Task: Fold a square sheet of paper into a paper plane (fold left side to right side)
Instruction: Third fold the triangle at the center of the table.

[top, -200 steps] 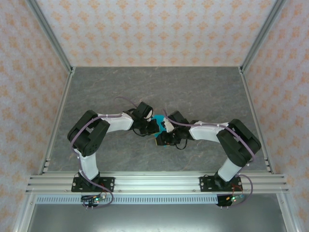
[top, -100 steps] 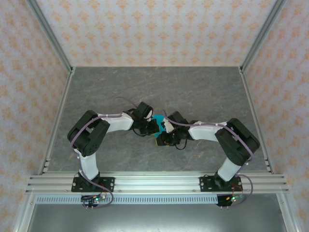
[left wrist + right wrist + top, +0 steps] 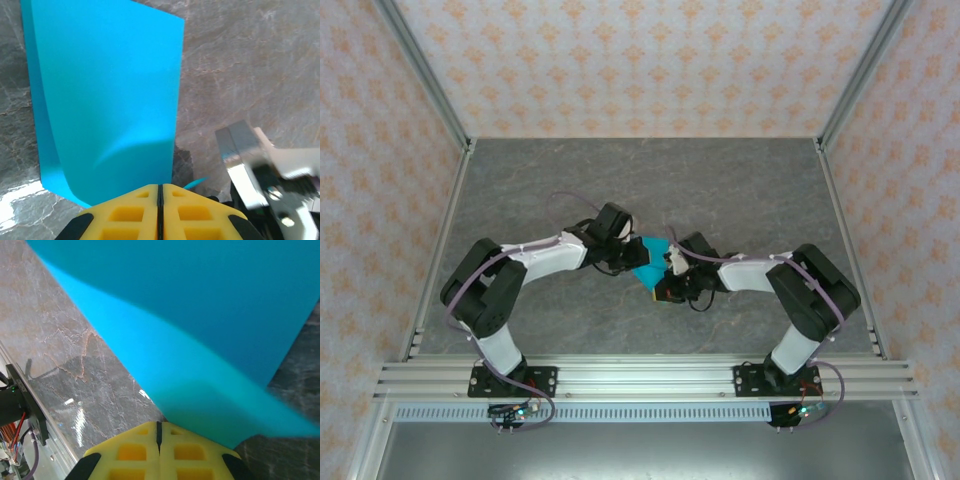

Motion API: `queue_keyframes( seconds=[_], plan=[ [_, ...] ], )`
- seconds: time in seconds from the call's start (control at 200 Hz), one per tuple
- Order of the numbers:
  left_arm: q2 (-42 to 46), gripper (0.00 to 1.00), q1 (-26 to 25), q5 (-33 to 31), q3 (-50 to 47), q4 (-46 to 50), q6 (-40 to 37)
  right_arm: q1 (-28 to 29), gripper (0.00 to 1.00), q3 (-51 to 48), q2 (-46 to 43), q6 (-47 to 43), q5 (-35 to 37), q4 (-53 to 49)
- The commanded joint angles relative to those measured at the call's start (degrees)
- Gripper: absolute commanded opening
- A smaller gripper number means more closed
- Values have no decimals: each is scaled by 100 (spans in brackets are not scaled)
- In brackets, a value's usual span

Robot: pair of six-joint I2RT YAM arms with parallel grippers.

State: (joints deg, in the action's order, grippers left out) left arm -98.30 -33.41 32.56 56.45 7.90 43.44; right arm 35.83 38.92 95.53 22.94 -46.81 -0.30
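Over mid worktop (image 3: 740, 190), square sheet of paper (image 3: 648, 264) held up between both arms, bowed rather than flat. From left fingers (image 3: 127, 212), rising toward 12 o'clock, long edges running 6 to 12. From right fingers (image 3: 127, 452), spreading toward 1 o'clock. Both pairs pressed together, seams closed, each apparently pinching a near edge of the sheet. Neither arm nearer; next, probably carrying the left-held side across toward 3 o'clock in the top view.
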Motion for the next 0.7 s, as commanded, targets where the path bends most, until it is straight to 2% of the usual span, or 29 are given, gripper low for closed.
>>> queue_keyframes(
  seconds=[0.0, 0.21, 0.696],
  plan=[
    [138, 10, -115, 7, -151, 41, -165, -112, 0, -240, 255, -16, 423, -367],
    [36, 10, -365, 76, -150, -57, -119, -112, 0, -211, 392, -28, 334, -304],
    [-453, 10, -456, 5, -107, -232, -5, -112, 0, -138, 426, -95, 364, -425]
  ],
)
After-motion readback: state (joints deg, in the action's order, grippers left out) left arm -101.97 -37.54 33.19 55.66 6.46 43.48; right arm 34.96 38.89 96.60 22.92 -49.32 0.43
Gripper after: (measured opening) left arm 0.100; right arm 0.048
